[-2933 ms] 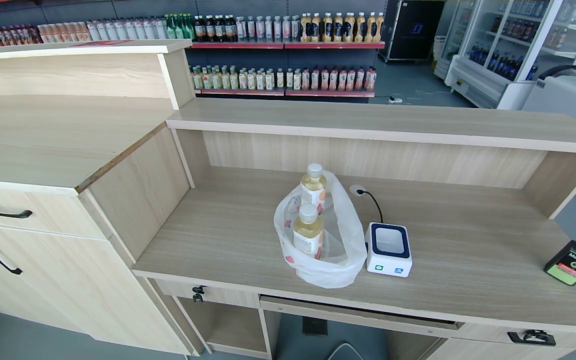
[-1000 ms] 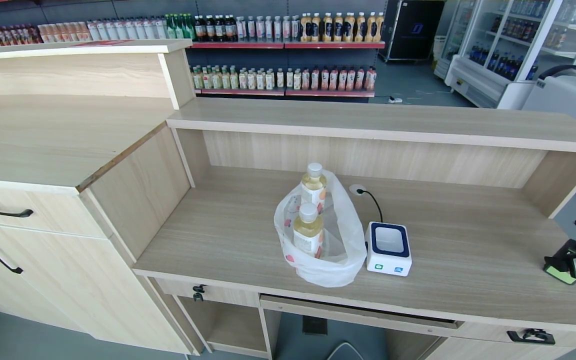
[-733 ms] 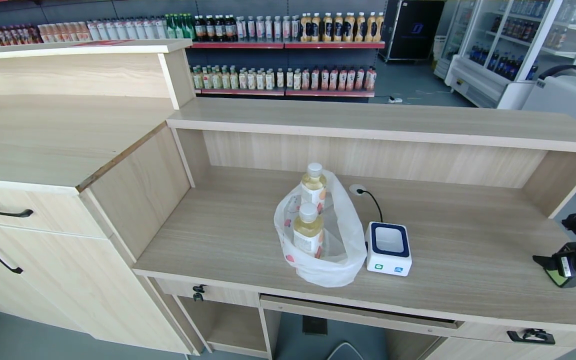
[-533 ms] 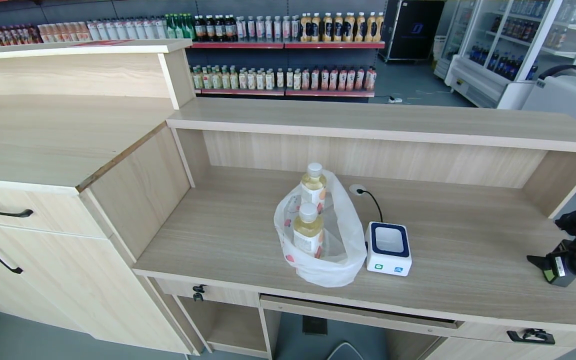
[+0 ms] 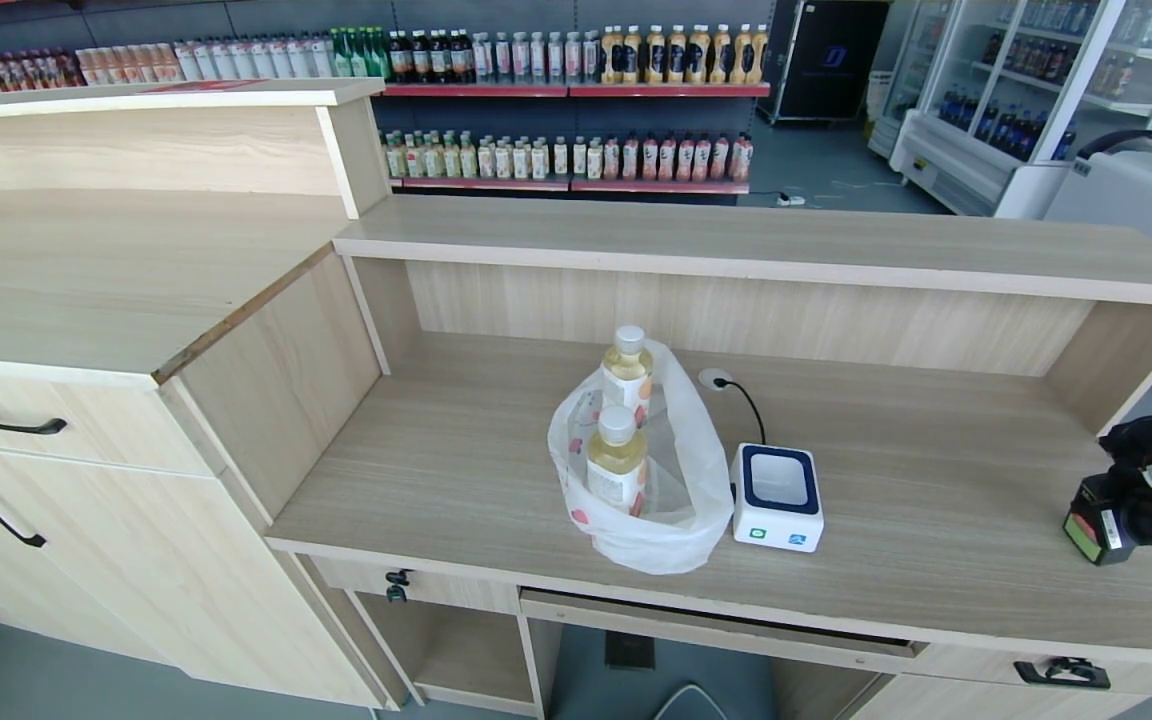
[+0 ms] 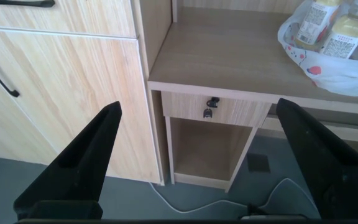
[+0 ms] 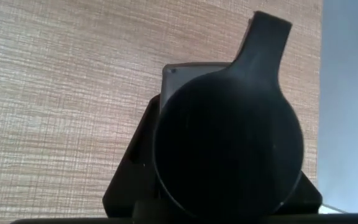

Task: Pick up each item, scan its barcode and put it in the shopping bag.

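Two grippers: left gripper point(image 6: 197, 104) spread wide, empty, high before the cabinet point(image 6: 61, 93); right gripper point(image 5: 1126, 515) clamped on the pump bottle point(image 5: 1086, 522).
Pump bottle, place: right end of the counter point(image 5: 936, 470), standing upright, well apart from the scanner.
Handling: rigid plastic, squat black body, glossy green label; probably liquid-heavy and slick. Pump head point(image 7: 229, 149) a weak hold, body better.
Scanner point(image 5: 778, 497): white box, dark window.
Shopping bag point(image 5: 656, 545): thin floppy film just beside the scanner, drink bottles point(image 5: 618, 462) upright inside.
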Robot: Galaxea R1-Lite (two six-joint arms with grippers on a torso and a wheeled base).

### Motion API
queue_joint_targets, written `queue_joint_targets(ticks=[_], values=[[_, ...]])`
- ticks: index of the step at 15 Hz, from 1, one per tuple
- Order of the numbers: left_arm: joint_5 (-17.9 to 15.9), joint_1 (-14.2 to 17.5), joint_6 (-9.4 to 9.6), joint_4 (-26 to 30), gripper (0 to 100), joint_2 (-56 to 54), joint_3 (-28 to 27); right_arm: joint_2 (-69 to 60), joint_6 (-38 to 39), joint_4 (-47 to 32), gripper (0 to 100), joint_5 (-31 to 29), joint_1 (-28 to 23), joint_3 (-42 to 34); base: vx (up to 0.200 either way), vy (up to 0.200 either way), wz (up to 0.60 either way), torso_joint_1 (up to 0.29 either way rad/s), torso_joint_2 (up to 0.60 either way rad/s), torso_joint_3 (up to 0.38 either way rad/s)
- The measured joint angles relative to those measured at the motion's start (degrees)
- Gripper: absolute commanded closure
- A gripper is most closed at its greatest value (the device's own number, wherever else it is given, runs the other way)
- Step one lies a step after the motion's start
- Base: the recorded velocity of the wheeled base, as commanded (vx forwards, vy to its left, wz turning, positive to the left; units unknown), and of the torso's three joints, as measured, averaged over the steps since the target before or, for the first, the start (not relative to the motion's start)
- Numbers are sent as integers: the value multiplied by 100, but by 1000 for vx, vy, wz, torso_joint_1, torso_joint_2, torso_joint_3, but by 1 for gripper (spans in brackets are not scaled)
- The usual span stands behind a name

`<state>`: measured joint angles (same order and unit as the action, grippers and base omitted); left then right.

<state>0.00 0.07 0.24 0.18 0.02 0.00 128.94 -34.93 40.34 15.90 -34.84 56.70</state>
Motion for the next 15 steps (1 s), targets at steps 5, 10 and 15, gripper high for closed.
queue_joint_targets(ticks=[5,10,15], values=[[0,-2,0,-2,0,0,0,-185,-478,15,100,-20,74,-26,0,0,0,0,0,0],[0,0,0,-2,0,0,0,-1613,-1335,925,100,260,122,-1079,0,0,0,0,0,0],[0,2,2,0,0,0,0,-3390,-4506,1798,100,2345,1352,-2537,0,0,0,0,0,0]])
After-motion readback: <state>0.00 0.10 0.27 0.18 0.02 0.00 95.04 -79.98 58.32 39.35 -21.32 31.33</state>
